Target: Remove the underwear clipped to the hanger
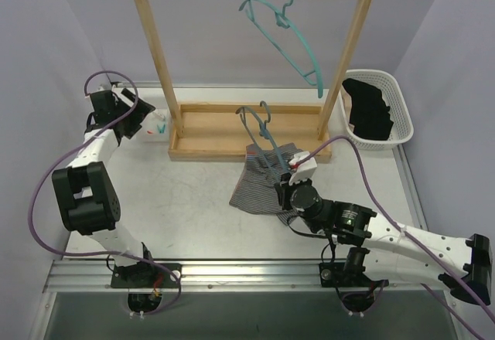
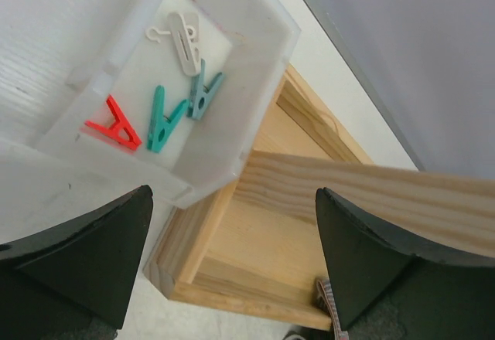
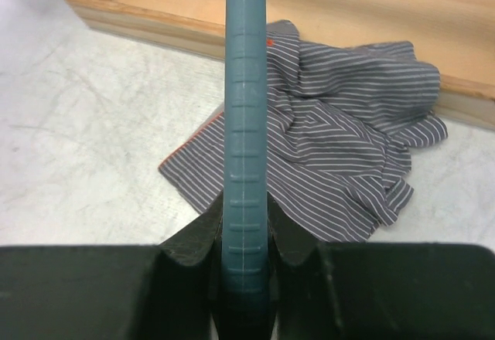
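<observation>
Though under hanger (image 3: 246,124), underwear (image 1: 259,187) beside rack (image 1: 216,129).

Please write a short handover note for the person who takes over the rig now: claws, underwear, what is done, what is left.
Left claw: open, empty, above the clip box.
Right claw: shut on the blue-grey hanger.
Black underwear: in the white basket, done.
Striped underwear: on the table beneath the hanger; clipped or not, cannot tell.
Left to do: confirm it is free.
</observation>
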Controlling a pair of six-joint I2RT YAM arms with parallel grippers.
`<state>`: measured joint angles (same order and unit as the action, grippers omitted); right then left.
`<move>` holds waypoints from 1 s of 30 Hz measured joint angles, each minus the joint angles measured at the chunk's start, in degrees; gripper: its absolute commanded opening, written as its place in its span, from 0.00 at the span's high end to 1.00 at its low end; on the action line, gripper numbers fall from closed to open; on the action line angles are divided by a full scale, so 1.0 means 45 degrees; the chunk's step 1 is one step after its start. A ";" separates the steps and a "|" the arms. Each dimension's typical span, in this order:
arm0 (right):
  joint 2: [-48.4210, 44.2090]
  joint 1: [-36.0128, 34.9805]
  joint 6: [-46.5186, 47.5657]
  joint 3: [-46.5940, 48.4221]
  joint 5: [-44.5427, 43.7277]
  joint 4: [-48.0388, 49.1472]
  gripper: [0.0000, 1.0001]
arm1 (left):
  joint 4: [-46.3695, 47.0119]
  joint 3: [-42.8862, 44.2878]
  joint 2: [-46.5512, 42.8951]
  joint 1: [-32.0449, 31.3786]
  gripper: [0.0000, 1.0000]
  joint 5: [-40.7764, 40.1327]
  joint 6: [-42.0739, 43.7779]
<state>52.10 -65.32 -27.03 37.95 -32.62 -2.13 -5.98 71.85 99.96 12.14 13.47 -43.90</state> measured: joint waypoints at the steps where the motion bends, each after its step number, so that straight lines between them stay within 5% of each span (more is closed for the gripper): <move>1: -0.0160 -0.0058 0.0253 0.0126 0.0175 -0.0010 1.00 | -0.0073 -0.0228 -0.0403 -0.0053 0.06 -0.0010 -0.0024; 6: 0.0015 -0.0112 0.1433 0.2118 0.0554 -0.0194 1.00 | -0.0510 -0.1180 -0.2968 -0.0486 0.06 0.0024 -0.0141; 13: 0.3094 0.1195 0.2545 0.7359 0.1413 -0.0719 1.00 | -0.1107 -0.2351 -0.6329 -0.0879 0.06 0.0340 0.0146; 20: 0.4464 0.1846 0.3944 0.9602 0.2021 -0.1151 1.00 | -0.1977 -0.3502 -0.8529 -0.0869 0.06 0.0593 0.0724; 30: 0.5960 0.4648 0.4289 1.2973 0.4240 -0.2030 1.00 | -0.2210 -0.5183 -0.9058 -0.0869 0.06 0.1277 0.0879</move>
<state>78.91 -44.40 -7.73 96.33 -13.54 -11.27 -15.92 48.53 59.20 8.23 19.22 -39.94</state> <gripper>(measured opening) 0.114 0.938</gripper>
